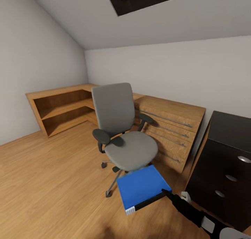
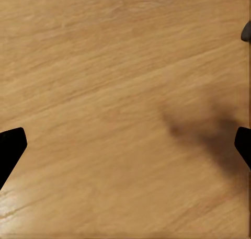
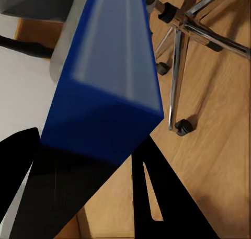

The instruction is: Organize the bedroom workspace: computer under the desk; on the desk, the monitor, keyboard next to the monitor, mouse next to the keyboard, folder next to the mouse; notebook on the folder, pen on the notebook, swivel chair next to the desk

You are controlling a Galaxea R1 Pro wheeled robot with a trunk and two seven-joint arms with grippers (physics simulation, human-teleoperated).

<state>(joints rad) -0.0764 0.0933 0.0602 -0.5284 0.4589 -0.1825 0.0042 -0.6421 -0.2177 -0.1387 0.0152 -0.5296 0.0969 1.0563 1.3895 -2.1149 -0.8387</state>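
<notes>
The bright blue folder point(image 1: 141, 186) hangs in the air just in front of the grey swivel chair point(image 1: 122, 134), off its seat. My right gripper point(image 1: 166, 192) is shut on the folder's dark edge at its near right corner. In the right wrist view the folder point(image 3: 110, 82) runs away from the right gripper point(image 3: 86, 189), above the chair's metal star base point(image 3: 183, 35). The desk's black drawer unit point(image 1: 223, 162) with silver knobs stands at the right. My left gripper point(image 2: 125, 145) is open above bare wooden floor.
Light wooden low cabinets point(image 1: 170, 127) with long drawer handles stand behind the chair, and an open wooden shelf unit point(image 1: 59, 110) runs along the left wall. The ceiling slopes low. Wooden floor point(image 1: 52, 183) stretches to the left of the chair.
</notes>
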